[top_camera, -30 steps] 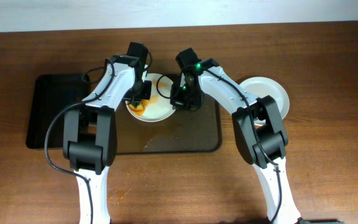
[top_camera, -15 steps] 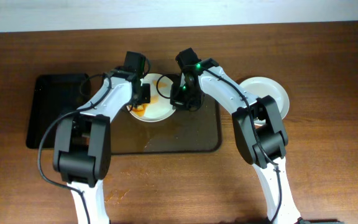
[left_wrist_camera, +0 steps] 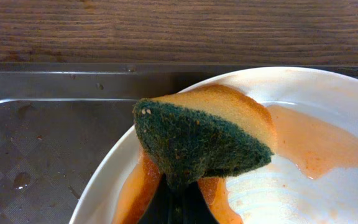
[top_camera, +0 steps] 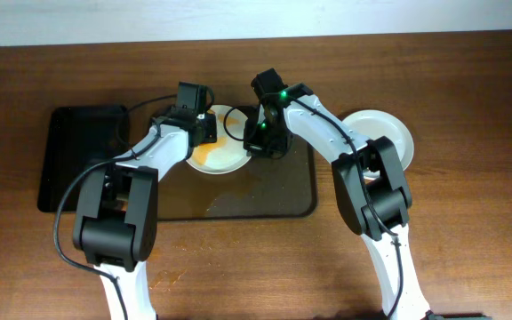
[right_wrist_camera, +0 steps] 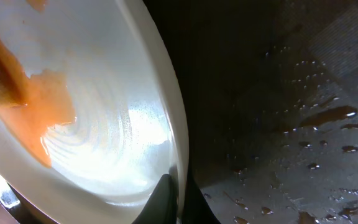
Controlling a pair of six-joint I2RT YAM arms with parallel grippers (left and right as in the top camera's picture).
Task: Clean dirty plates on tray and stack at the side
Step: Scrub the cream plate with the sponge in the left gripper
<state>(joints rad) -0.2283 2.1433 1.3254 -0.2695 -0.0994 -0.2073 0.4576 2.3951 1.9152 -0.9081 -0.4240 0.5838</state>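
A white plate smeared with orange sauce sits at the back of the brown tray. My left gripper is shut on a green and yellow sponge and presses it on the plate's left part. My right gripper is shut on the plate's right rim. Its fingers pinch the edge. A wiped white plate lies on the table to the right of the tray; I cannot tell whether it is one plate or a stack.
A smaller black tray lies at the left. The brown tray's floor is wet with drops and sauce streaks. The table's wooden top lies just behind the tray's rim.
My left gripper has moved the sponge a little toward the back of the plate, leaving a wider orange smear at the plate's left. The right gripper has stayed on the rim.
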